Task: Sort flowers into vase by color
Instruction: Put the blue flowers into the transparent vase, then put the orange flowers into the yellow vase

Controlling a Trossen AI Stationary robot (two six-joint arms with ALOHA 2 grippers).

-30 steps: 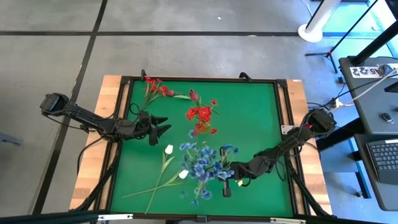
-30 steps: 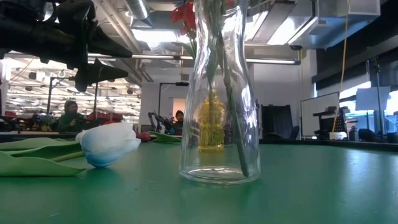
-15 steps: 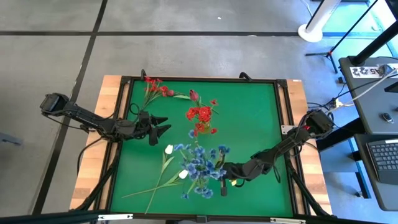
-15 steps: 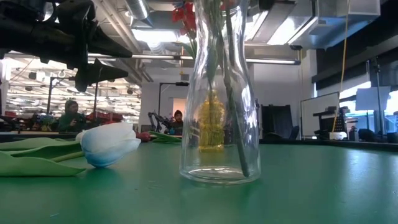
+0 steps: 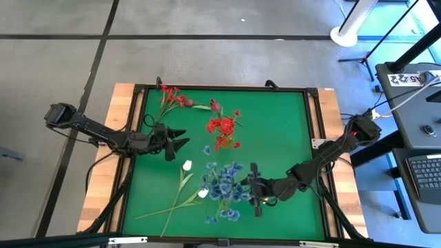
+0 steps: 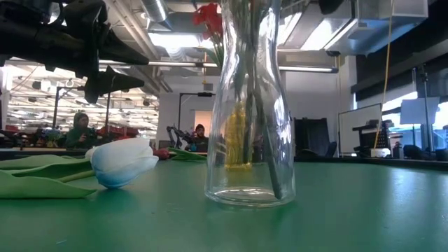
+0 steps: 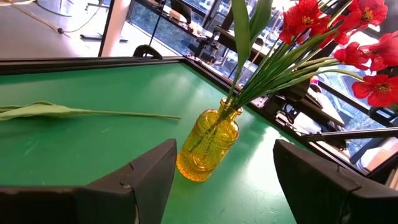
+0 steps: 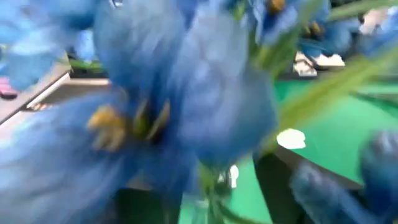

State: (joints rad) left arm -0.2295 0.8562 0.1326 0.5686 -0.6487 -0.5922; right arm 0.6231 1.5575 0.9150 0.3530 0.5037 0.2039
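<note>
The right gripper [image 5: 253, 187] reaches high over the green mat's [image 5: 282, 131] front, fingers partly open, right beside the blue sprays [image 5: 224, 182] in their clear vase [image 6: 250, 112].

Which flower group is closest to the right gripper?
The blue sprays in the clear vase, right by the right gripper; the red flowers stand farther off.

1. The matte black left arm [image 5: 103, 134] is slim and jointed, its base end a bulkier rounded housing.
2. Its left gripper [image 5: 180, 138] carries two dark, flat, tapering fingers [image 7: 146, 180].
3. The matching black right arm [image 5: 324, 158] has a red-marked far housing.
</note>
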